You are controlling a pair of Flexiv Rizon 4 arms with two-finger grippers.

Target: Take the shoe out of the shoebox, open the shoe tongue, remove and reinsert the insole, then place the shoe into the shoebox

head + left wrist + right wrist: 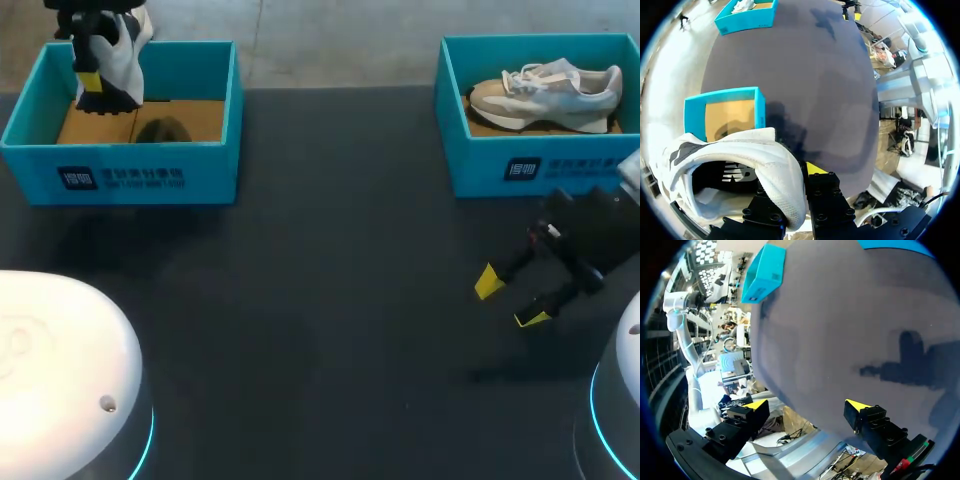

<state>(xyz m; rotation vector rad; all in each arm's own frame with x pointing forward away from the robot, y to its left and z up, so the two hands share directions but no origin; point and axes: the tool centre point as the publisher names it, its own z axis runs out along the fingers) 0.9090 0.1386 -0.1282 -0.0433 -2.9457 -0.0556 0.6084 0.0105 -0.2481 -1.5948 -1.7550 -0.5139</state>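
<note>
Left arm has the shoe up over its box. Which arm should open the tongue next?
Right, probably: the right tool is open and empty, while the left tool is busy gripping the shoe.

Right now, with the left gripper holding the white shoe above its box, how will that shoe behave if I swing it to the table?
Probably light: the shoe hangs from the left gripper by one thin mesh wall. That soft upper likely flexes, so it may sway. The textured weave looks grippy, so slipping seems unlikely.
</note>
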